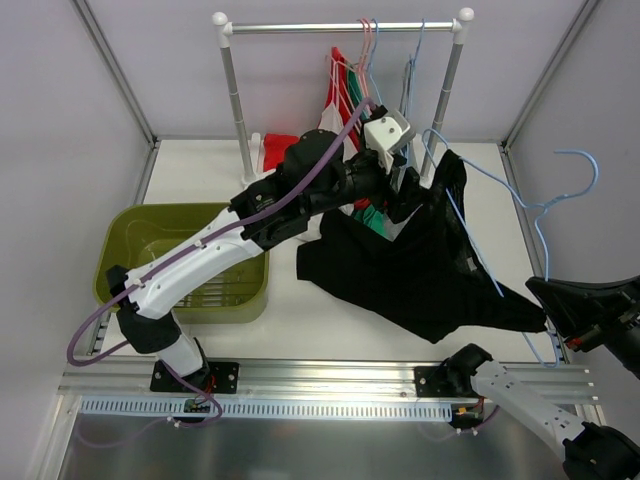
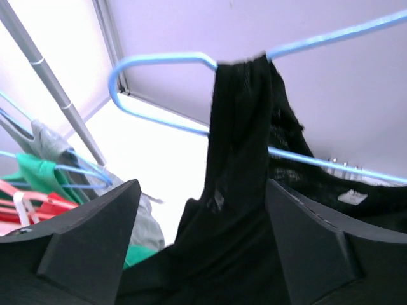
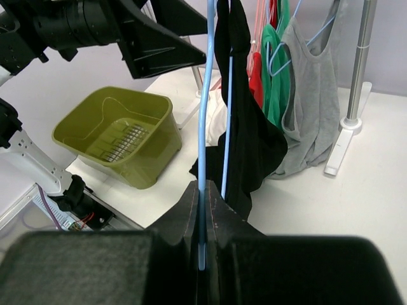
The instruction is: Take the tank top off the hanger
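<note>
Over the middle of the white bench (image 1: 330,325), the black ribbed tank top (image 1: 420,275) is hanging by one strap (image 2: 241,114) from the light-blue wire hanger (image 1: 545,205), with its body trailing down onto the surface. We are clenching our right hand (image 3: 202,197) on the hanger's shoulder wire and holding our left hand (image 2: 203,210) released, its fingers (image 2: 95,241) spread either side of the strap without pinching it. We are judging the cloth to be light, limp and stretchy. It is likely to slide along the smooth wire but bunch at the hanger's bend, so we are favouring a pinch on the strap just below the wire. Behind the left hand, the metal clothes rail (image 1: 340,27) with its red, green and grey garments (image 3: 311,95) is crowding the far side. The olive plastic tub (image 1: 110,250) is sitting well apart to the left, and we are judging the near bench to be the freest way out.
</note>
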You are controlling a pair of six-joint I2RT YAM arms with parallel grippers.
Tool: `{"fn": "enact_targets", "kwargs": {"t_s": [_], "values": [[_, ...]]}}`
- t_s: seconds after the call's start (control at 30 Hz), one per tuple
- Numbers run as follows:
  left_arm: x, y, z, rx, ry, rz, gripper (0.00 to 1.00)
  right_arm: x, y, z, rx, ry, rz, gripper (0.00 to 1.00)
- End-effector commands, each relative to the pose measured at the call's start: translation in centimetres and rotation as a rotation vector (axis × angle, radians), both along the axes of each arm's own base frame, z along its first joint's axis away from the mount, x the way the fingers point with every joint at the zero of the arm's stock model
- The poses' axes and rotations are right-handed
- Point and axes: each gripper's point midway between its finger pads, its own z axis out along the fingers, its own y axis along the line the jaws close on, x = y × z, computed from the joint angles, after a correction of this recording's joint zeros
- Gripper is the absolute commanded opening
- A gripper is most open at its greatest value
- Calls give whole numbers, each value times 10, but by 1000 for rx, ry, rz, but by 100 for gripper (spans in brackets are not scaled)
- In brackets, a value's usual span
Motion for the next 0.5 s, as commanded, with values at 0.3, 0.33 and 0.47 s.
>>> {"fn": "enact_targets", "kwargs": {"t_s": [0.3, 0.33, 0.47], "values": [[-12, -37, 27, -114, -88, -162, 73, 10, 3, 6, 3, -5, -11, 1], [-18, -40, 28, -132, -60, -193, 73, 11, 4, 5, -1, 0, -11, 0], [-14, -44, 24, -134, -49, -182, 33, 14, 2, 2, -5, 3, -28, 0]]}}
